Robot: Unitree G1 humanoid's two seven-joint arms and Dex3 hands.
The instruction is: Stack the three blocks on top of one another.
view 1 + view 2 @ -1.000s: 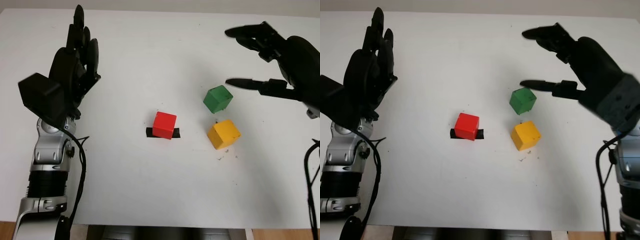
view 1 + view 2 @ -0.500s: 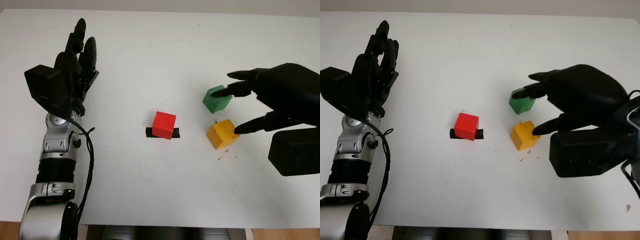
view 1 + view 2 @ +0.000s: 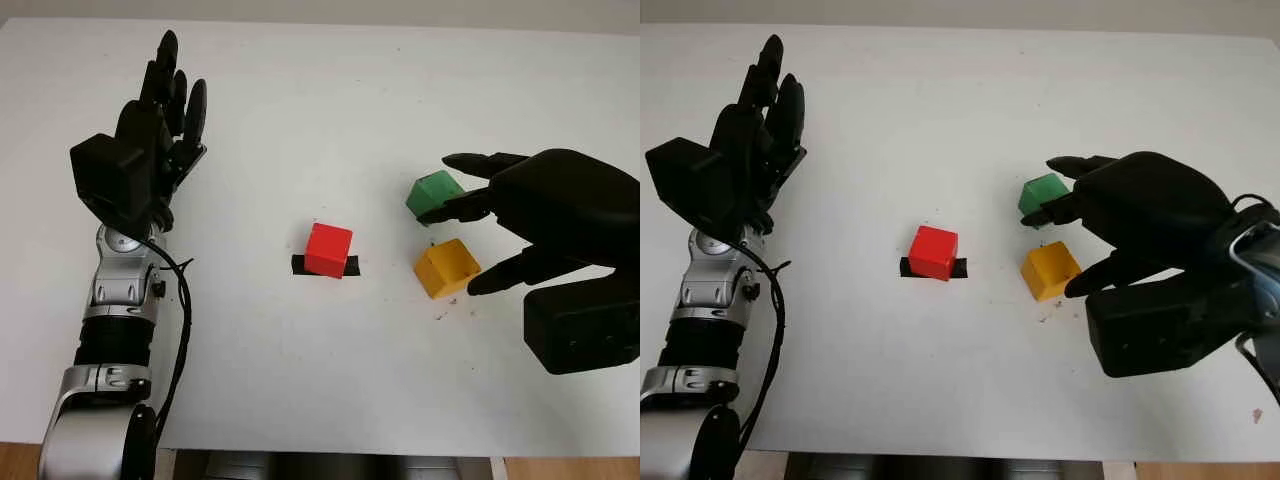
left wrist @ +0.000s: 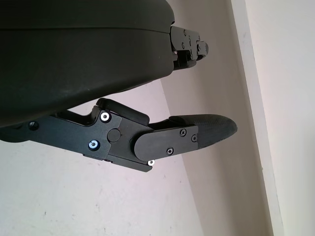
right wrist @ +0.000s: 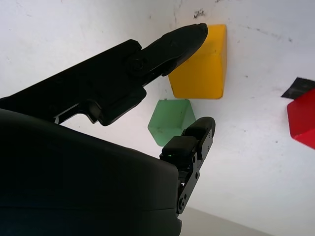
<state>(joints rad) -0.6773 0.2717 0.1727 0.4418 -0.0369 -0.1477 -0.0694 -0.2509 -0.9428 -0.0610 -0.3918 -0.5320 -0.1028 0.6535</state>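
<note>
A red block point(image 3: 328, 248) sits mid-table on a strip of black tape point(image 3: 298, 265). To its right a green block point(image 3: 433, 193) lies a little beyond a yellow block point(image 3: 446, 267), with a small gap between them. My right hand point(image 3: 452, 232) hovers open at these two from the right. One finger point(image 3: 455, 210) hovers above the green block's near right side, and the thumb point(image 3: 495, 278) points at the yellow block's right edge. The right wrist view has the green block point(image 5: 170, 120) between finger and thumb, beside the yellow block point(image 5: 204, 69). My left hand point(image 3: 160, 120) is raised open at the far left.
The white table point(image 3: 300, 380) ends in a front edge near the bottom of the head views. A few dark specks point(image 3: 440, 317) mark the surface just in front of the yellow block. Open surface lies between the red block and the left arm.
My right hand swung down from the far right to the green and yellow blocks, then its finger moved above the green block toward its near side. The left arm shifted slightly.
</note>
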